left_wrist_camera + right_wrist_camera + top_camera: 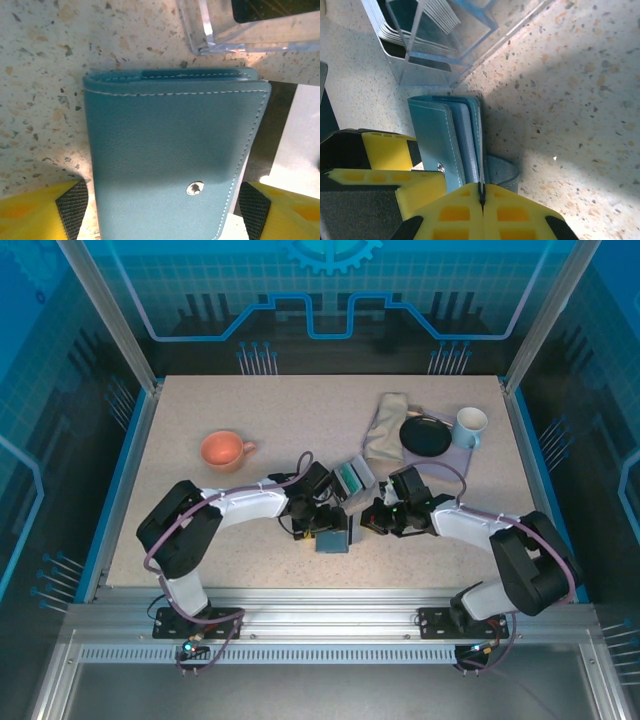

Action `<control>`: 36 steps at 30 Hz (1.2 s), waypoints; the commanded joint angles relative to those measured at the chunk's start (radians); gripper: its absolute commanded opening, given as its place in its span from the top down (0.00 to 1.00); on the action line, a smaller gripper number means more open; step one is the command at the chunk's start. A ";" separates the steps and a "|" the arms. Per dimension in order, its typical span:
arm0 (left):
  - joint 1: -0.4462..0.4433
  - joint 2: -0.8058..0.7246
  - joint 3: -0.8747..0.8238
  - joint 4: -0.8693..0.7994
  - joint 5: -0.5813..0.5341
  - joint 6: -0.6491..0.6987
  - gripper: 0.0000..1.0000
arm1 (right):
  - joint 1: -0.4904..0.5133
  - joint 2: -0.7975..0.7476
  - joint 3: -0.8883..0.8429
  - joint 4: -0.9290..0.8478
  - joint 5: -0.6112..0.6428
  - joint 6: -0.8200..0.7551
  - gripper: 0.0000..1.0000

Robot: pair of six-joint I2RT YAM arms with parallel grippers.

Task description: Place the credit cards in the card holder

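Top view high overhead, looking down; wrist views close, low, sharing card holder [170, 165] [445, 145].

on the speckled table [250, 400] we see an orange mug [222, 450] at the left, its handle pointing right. at the far right, a black plate [425, 435] rests on a lilac mat [456, 456], between a white mug [470, 426] and a crumpled beige cloth [386, 425]. a clear plastic tray [353, 478] stands near the middle.
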 commanded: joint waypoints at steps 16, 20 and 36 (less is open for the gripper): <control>-0.028 0.110 0.198 -0.272 -0.133 0.074 0.06 | 0.004 -0.014 0.046 -0.113 0.062 -0.064 0.99; -0.047 0.157 0.268 -0.329 -0.149 0.094 0.04 | 0.004 0.013 0.046 -0.100 0.051 -0.067 0.99; -0.101 0.282 0.452 -0.529 -0.263 0.092 0.15 | 0.004 0.018 0.034 -0.132 0.093 -0.088 1.00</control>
